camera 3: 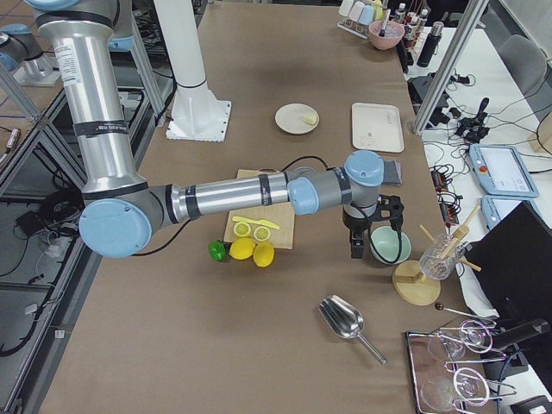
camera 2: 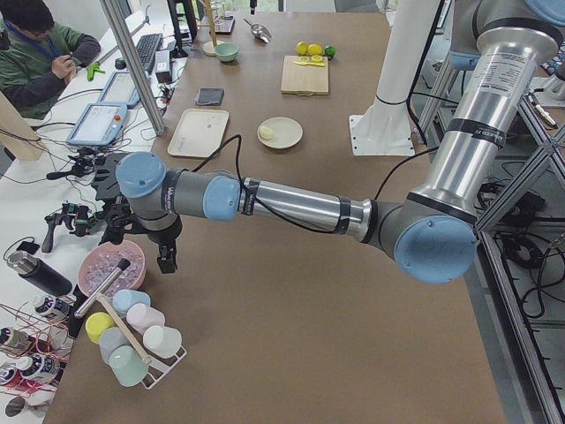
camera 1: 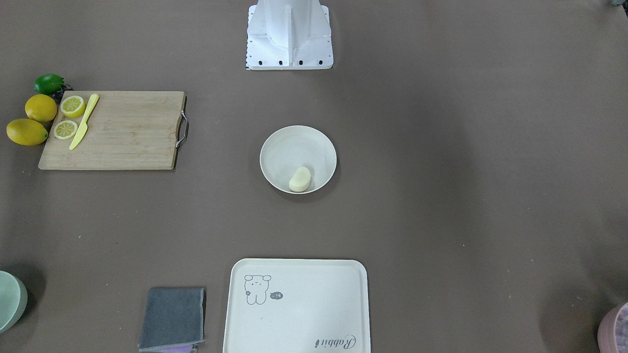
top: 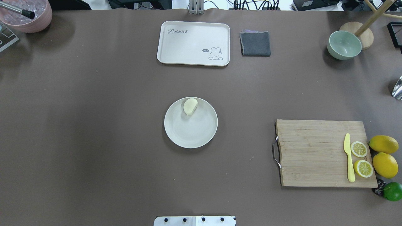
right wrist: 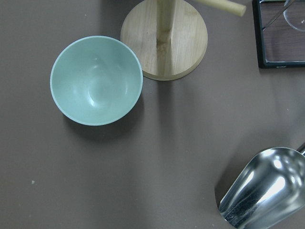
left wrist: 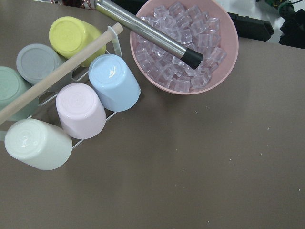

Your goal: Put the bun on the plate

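Observation:
The pale cream bun point(top: 190, 106) lies inside the round off-white plate point(top: 191, 133) at mid-table, close to the plate's far rim. From across the table the bun point(camera 1: 300, 179) sits near the plate's point(camera 1: 284, 147) rim on the operators' side. Neither gripper is near it. My left gripper point(camera 2: 168, 258) hangs over the table's left end beside a pink bowl of ice; my right gripper point(camera 3: 355, 246) hangs over the right end by a green bowl. Both show only in the side views, so I cannot tell whether they are open or shut.
A cream tray point(top: 193, 43) with a drawing and a grey cloth point(top: 255, 43) lie beyond the plate. A cutting board point(top: 323, 153) with lemon halves, a yellow knife and whole lemons point(top: 383, 155) is at the right. A cup rack point(left wrist: 62, 95) and ice bowl point(left wrist: 186, 45) sit under the left wrist; a green bowl point(right wrist: 96, 80) and metal scoop point(right wrist: 267, 191) under the right.

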`<state>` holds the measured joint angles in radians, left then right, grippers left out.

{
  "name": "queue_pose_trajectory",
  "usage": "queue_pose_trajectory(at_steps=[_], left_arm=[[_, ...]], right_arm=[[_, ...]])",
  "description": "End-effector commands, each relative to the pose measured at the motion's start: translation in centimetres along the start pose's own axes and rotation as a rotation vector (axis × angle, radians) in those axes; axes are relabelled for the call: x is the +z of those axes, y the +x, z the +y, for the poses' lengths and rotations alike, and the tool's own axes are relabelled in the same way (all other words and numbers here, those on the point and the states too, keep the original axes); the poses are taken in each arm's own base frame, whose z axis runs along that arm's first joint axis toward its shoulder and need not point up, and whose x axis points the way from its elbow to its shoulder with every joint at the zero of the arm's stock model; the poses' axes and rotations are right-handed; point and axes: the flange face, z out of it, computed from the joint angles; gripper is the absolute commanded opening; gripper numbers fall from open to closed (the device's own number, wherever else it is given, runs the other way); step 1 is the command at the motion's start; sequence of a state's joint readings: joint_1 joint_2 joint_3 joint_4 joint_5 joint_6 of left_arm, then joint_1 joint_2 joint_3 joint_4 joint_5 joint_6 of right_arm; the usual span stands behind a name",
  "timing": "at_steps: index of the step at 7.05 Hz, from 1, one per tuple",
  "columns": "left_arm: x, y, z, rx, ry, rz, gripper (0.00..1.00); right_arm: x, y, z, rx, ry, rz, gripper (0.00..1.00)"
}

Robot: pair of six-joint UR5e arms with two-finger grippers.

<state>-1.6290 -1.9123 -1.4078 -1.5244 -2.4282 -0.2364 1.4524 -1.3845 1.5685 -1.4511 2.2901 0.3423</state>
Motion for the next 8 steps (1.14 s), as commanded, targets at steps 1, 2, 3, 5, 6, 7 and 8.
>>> queue_pose_trajectory(at_steps=[1, 2, 3, 5, 6, 7, 8], left_arm=[[1.0, -1.5, 1.0, -0.009, -0.007, -0.008, 0.98], [1.8, -2.6, 1.7, -0.022, -0.017, -0.009, 0.98], [1.6, -2.1, 1.5, 0.001, 0.007, -0.003, 0.98], [0.4, -0.1, 0.2, -0.105, 0.029, 0.004, 0.98], [0.4, 0.1, 0.1, -0.102, 0.029, 0.006, 0.98], [0.9, 0.0, 0.2, -0.103, 0.021, 0.003, 0.98], [1.8, 0.5, 0.3, -0.077, 0.022, 0.005, 0.98]], right_arm=[[-0.3, -0.1, -0.3, -0.002, 0.006, -0.001, 1.0], [-0.3, -0.2, -0.5, -0.004, 0.008, 0.001, 1.0], [-0.9, -1.9, -2.1, -0.015, 0.015, 0.0, 1.0], [0.9, -3.3, -3.1, -0.027, -0.013, 0.0, 1.0], [1.3, -3.4, -3.1, -0.028, -0.022, 0.001, 1.0], [1.5, -3.5, -3.2, -0.029, -0.023, 0.001, 1.0], [1.5, -3.4, -3.1, -0.031, -0.022, 0.001, 1.0]])
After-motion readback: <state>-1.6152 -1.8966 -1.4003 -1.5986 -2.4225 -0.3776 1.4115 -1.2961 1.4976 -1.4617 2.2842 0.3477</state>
